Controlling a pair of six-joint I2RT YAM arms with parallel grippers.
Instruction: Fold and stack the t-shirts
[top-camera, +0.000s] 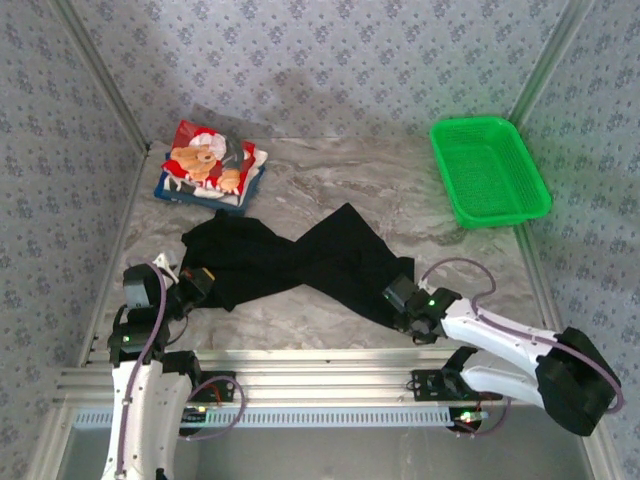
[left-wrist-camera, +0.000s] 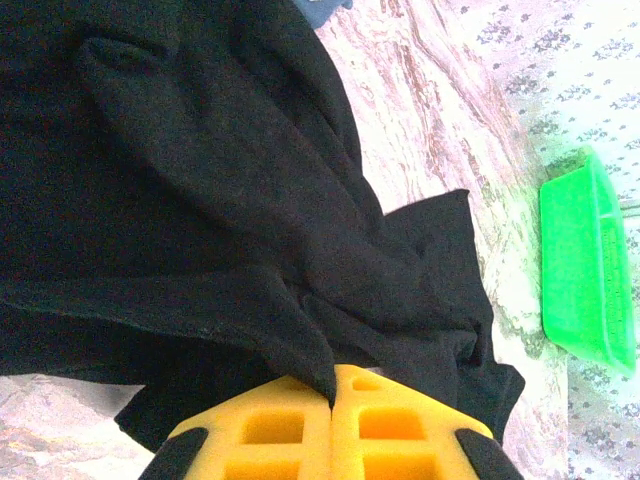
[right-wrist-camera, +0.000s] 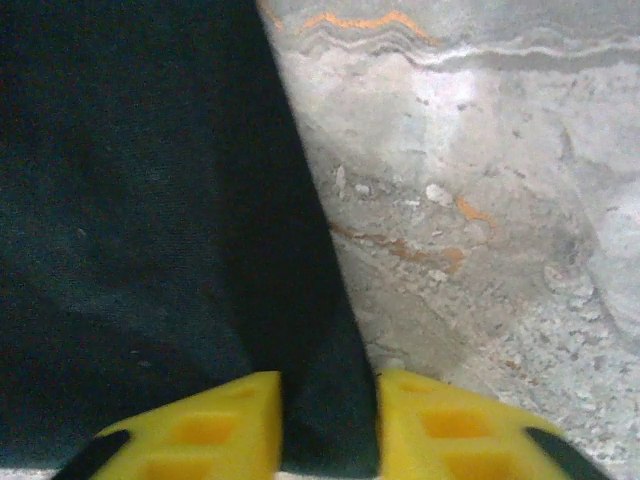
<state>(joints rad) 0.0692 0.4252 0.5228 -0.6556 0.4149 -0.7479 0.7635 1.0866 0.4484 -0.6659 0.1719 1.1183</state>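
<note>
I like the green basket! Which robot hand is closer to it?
Right. The right gripper sits on the black shirt, left of the green basket and closer to the robot. The left gripper holds the shirt's left end, farther away.

No readable text, label, brand, number or sign for you in any view. Red-and-white teddy-bear t-shirt (top-camera: 208, 160), top external view: print is picture only as far as you can tell; any lettering too small to make out.
</note>
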